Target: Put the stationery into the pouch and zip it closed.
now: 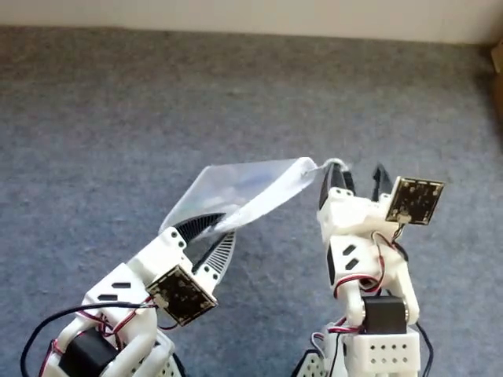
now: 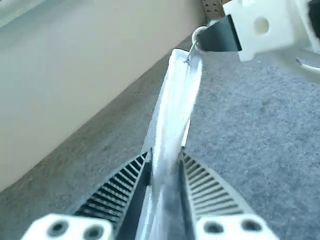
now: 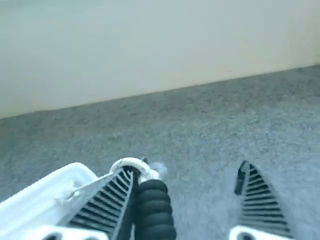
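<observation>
A translucent pouch (image 1: 236, 192) with a white zip band hangs above the grey carpet, stretched between the two arms. My left gripper (image 1: 208, 236) is shut on its near end, one ribbed finger on each side of the band (image 2: 175, 110). At the far end a metal zip ring (image 1: 333, 163) is hooked over one fingertip of my right gripper (image 1: 357, 179), which is open. The right wrist view has the zip ring (image 3: 131, 164) around that tip and the pouch end (image 3: 45, 200) beside it. A faint bluish shape shows through the pouch; I cannot tell what is inside.
Grey carpet (image 1: 118, 118) covers the whole work surface, with a pale wall (image 1: 236, 12) along its far edge. A brown object (image 1: 497, 78) sits at the far right edge. Open carpet lies beyond and to the left of the pouch.
</observation>
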`<state>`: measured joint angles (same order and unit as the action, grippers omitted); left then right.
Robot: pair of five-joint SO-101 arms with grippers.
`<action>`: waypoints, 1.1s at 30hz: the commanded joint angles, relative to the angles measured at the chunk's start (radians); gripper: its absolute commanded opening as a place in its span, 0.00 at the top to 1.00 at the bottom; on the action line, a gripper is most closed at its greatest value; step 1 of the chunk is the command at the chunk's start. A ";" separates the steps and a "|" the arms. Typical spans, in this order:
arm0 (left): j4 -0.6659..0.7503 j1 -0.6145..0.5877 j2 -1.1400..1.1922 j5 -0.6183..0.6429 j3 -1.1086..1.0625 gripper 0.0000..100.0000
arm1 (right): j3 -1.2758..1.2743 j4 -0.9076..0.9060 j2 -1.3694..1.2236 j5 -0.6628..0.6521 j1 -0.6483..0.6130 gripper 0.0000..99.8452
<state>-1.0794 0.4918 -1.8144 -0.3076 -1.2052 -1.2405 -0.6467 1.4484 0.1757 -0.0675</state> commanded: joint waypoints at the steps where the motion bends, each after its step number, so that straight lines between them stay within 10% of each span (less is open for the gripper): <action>1: 0.031 -0.045 -0.008 0.133 -0.002 0.81 | 0.122 -0.179 0.004 0.000 -0.073 0.70; 15: 0.023 -0.050 -0.008 0.508 0.153 0.72 | 0.423 -0.613 0.051 0.000 -0.252 0.70; 33: -0.155 -0.417 -0.012 0.334 0.211 0.83 | 0.196 -0.717 0.375 -0.147 -0.407 0.78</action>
<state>-1.1684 0.1803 -1.8144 0.0698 -1.0441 -1.0042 -1.3587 1.8228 0.0437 -0.4618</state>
